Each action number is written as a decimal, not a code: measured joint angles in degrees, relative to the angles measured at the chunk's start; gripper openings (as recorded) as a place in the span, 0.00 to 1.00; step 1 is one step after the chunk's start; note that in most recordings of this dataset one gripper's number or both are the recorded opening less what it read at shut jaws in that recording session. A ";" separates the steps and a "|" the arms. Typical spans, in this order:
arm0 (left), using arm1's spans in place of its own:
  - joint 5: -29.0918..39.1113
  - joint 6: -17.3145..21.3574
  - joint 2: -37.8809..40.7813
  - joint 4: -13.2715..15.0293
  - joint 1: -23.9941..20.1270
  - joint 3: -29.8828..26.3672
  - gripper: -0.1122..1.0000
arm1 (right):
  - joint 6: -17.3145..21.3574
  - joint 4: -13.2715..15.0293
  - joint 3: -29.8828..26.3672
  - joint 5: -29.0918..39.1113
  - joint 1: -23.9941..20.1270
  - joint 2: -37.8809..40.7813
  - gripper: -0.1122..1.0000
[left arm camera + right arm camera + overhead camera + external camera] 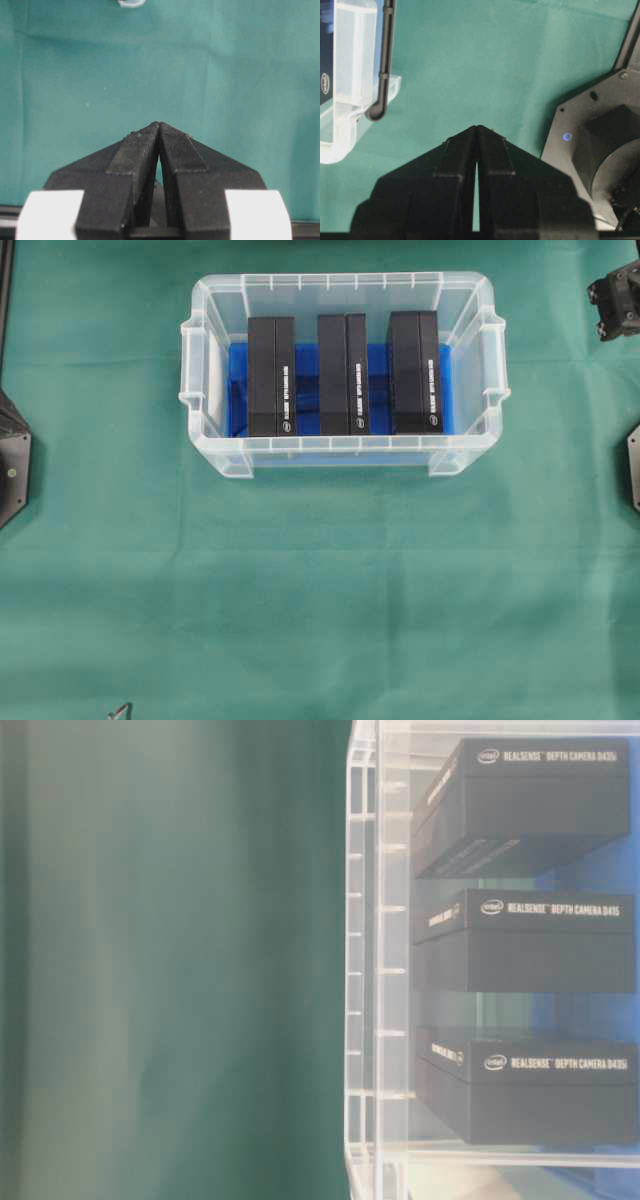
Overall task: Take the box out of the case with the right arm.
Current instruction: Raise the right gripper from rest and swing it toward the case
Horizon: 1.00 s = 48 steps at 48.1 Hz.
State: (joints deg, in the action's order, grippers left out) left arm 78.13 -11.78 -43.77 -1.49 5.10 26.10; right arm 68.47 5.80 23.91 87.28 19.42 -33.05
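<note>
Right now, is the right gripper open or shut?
Shut. In the right wrist view the right gripper has its fingertips meeting at a point, holding nothing, above bare green cloth.

The case [345,455] is open at the top, so its three boxes can be reached from above. The left box [271,376], middle box [343,373] and right box [415,371] stand apart, with blue floor showing in the narrow gaps between them. The case walls enclose them on all sides. Ahead of the right gripper [477,128], whose fingertips meet, lies bare cloth [485,65]. The case corner stands to its left, and a black base [600,145] stands close on its right.
</note>
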 measured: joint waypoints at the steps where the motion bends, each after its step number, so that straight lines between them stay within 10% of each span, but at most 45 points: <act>1: 0.00 0.00 0.00 0.00 0.00 0.00 0.10 | 0.09 0.00 0.00 0.00 0.00 0.00 0.15; 18: 0.09 0.00 0.00 0.00 0.00 0.00 0.10 | 2.99 1.14 0.00 0.18 0.00 0.26 0.95; 48: 1.76 -1.49 1.58 0.00 0.00 -0.18 0.10 | 3.52 1.49 0.00 0.88 0.00 0.97 0.94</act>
State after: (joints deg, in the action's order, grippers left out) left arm 79.89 -13.27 -42.19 -1.49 5.10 25.93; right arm 71.98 7.29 23.91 88.15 19.42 -32.08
